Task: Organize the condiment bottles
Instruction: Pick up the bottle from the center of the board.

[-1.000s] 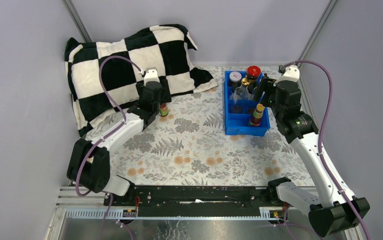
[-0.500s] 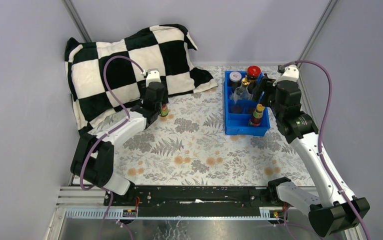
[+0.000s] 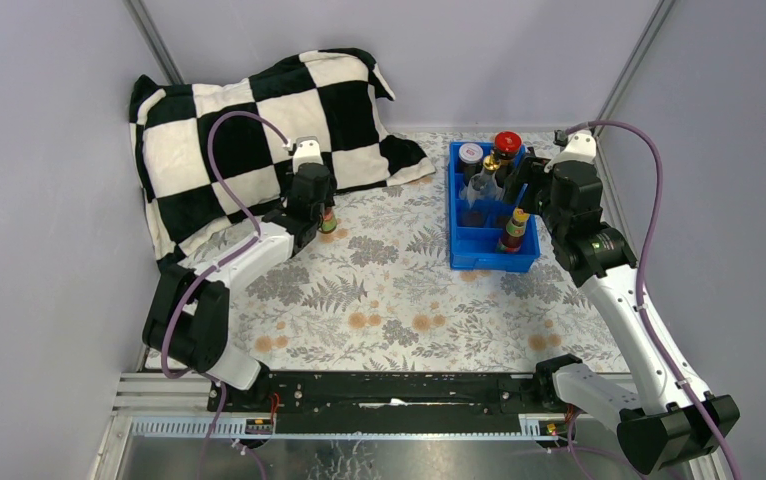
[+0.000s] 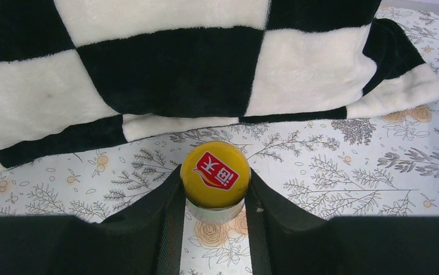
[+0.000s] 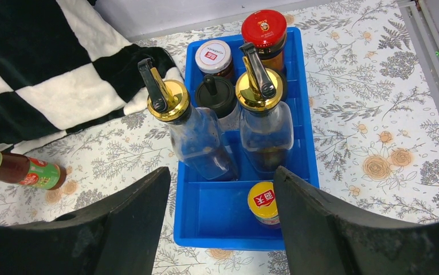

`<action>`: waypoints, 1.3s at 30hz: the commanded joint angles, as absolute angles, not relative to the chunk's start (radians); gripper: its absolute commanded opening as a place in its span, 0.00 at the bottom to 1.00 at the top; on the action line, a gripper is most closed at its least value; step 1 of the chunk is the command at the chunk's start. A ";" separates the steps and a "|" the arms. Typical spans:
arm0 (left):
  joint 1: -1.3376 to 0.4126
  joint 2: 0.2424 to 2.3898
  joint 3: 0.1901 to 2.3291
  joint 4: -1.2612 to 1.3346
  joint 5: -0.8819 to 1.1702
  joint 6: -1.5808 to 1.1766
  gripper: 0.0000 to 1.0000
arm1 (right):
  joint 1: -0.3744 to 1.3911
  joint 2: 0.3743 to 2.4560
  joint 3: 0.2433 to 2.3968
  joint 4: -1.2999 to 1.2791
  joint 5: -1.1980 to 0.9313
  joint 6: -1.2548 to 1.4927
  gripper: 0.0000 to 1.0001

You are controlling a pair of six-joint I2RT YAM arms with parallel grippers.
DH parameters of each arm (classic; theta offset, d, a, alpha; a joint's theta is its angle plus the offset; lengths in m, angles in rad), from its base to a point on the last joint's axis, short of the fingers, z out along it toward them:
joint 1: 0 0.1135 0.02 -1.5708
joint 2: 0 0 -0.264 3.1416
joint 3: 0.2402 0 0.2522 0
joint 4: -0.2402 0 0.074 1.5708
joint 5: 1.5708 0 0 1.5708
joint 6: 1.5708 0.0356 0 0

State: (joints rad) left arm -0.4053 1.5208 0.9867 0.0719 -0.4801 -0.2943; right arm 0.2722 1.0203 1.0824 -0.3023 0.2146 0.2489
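An orange-capped sauce bottle [image 4: 215, 173] stands on the floral tablecloth just in front of the checkered blanket, and my left gripper [image 4: 214, 197] is shut on it just below the cap [image 3: 328, 222]. My right gripper [image 5: 222, 177] hangs open over the blue tray [image 5: 237, 239]. In the tray stand two gold-spouted bottles [image 5: 168, 102] [image 5: 259, 90], a black-capped shaker [image 5: 214, 93], a white-lidded jar [image 5: 213, 53], a red-lidded jar [image 5: 263, 27] and another orange-capped bottle [image 5: 262, 200].
A black-and-white checkered blanket [image 3: 259, 110] is heaped at the back left, right behind the held bottle. The tray [image 3: 492, 262] sits at the back right, near the right wall. Grey walls enclose the table on three sides.
My left gripper has moved in around the lone bottle and closed on it. The right arm has stayed still over the tray.
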 commanded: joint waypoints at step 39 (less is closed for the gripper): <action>-0.872 1.363 1.207 -0.160 -0.597 -0.306 0.24 | 0.268 0.951 1.110 -0.323 0.224 0.274 0.77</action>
